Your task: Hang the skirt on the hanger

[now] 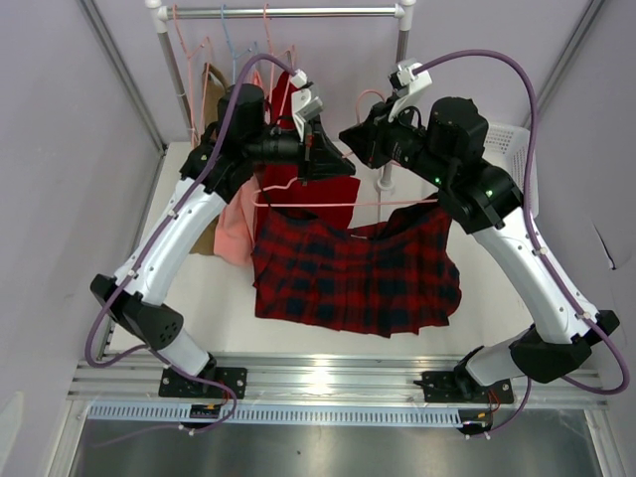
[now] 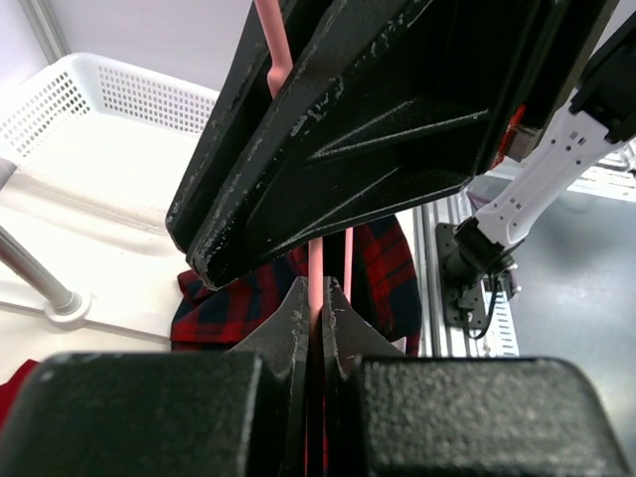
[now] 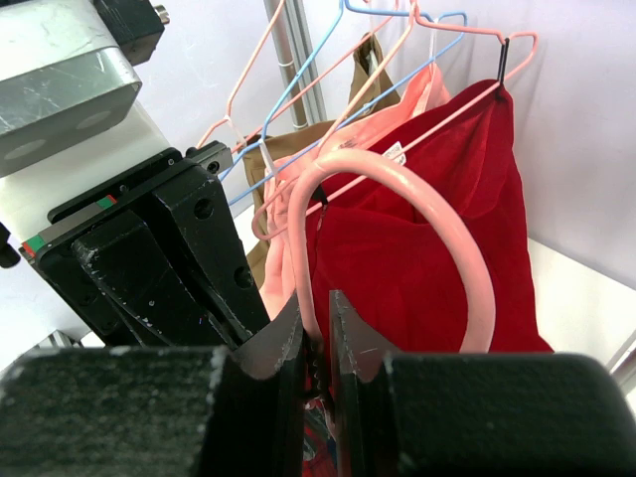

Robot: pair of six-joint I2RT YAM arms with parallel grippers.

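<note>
Where the two arms meet over the worktop (image 1: pixel 214 288), both tools grip one pale-pink hanger (image 1: pixel 348 205). Behind the left tool (image 1: pixel 328 159), a clothes rail (image 1: pixel 288 12) carries three garments: a tan one (image 1: pixel 211 84), a salmon-pink one (image 1: pixel 237 224) and a plain red one (image 3: pixel 417 268). They hang on wire hangers, one of which is a light-blue hanger (image 3: pixel 294 91).

The left tool's fingers (image 2: pixel 293 328) are pressed together on the pale-pink hanger's wire, which runs up between them in the left wrist view. Below both tools, the single plaid skirt (image 1: pixel 353 273) hangs under the hanger's straight bar. Its red and dark checks spread wider than the two tools together. Whether its hem touches the worktop cannot be told.

Just right of the left tool, the right tool (image 3: pixel 316 333) pinches the base of the hanger's hook, whose loop curves up above its fingertips. Farther right of the right tool sits one white plastic basket (image 1: pixel 507 139).
</note>
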